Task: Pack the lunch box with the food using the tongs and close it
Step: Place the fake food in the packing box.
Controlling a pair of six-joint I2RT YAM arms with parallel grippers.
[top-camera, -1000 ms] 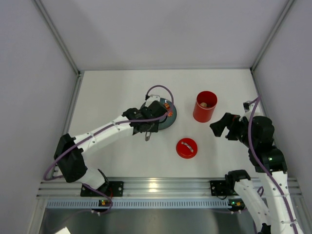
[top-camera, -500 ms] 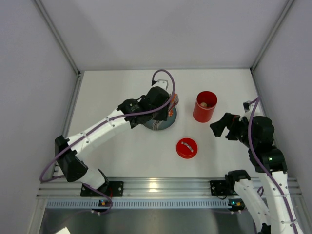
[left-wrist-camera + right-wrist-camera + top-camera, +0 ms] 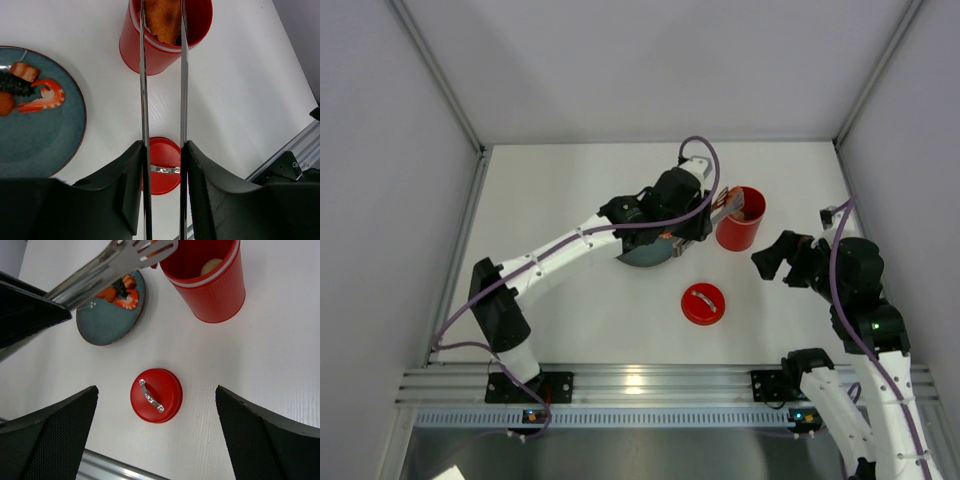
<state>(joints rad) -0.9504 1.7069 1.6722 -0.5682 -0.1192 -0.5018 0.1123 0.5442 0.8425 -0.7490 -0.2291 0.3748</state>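
White table (image 3: 550,190), grey walls (image 3: 670,60). Above the lunch box (image 3: 740,232), the left gripper (image 3: 163,150) squeezed the tongs (image 3: 142,90), which pinched food (image 3: 162,17). The right gripper (image 3: 770,262) gaped empty beside the box.

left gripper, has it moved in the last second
Yes: the left gripper swung right, from over the plate to beside the lunch box, tongs over its rim.

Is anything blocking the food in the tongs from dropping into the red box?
Nothing visible. The box is open, its lid lies on the table, and the tongs hold the orange piece at its mouth.
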